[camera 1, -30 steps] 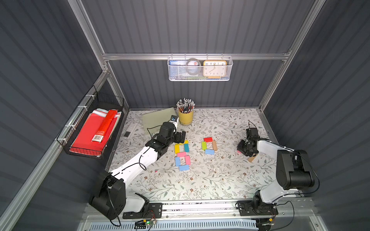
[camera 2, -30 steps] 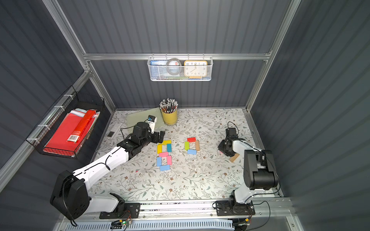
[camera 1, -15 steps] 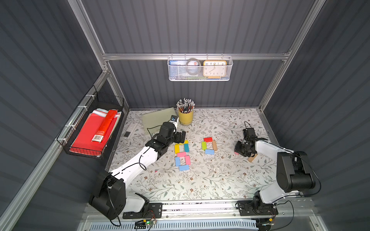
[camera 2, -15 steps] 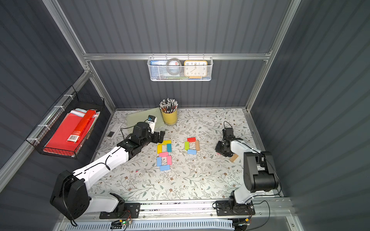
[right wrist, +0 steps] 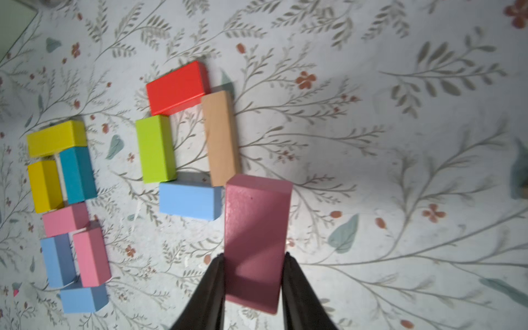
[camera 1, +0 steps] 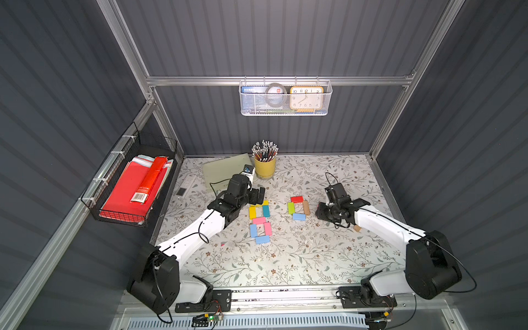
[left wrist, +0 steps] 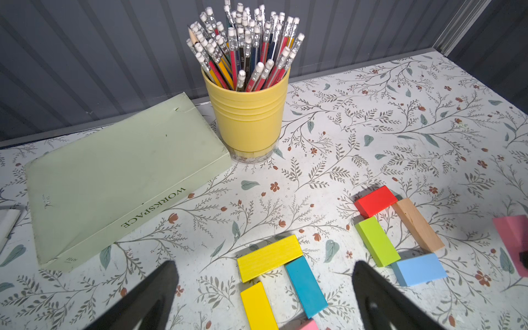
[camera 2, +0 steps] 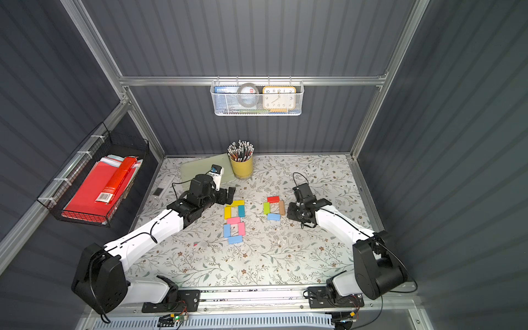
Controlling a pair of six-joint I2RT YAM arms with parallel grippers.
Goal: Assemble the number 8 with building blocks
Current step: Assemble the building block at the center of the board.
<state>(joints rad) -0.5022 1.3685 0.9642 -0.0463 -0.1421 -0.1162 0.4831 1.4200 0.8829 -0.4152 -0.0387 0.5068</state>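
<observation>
Seven blocks (camera 1: 266, 211) form a figure eight (camera 1: 259, 220) at frame centre; four more make a square loop (camera 1: 306, 207) right of it. The right gripper (right wrist: 253, 256) clamps one pink block (right wrist: 257, 211) beside that loop; the left gripper (left wrist: 264, 267) gapes wide. The tabletop (camera 1: 285, 257) is floral, the walls (camera 1: 285, 43) grey and ribbed.

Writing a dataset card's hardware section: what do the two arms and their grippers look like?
Both the left arm and right arm have white links, bulky black joints and loose black cables. The left gripper and right gripper are black, with tapering wedge-shaped fingers.
</observation>
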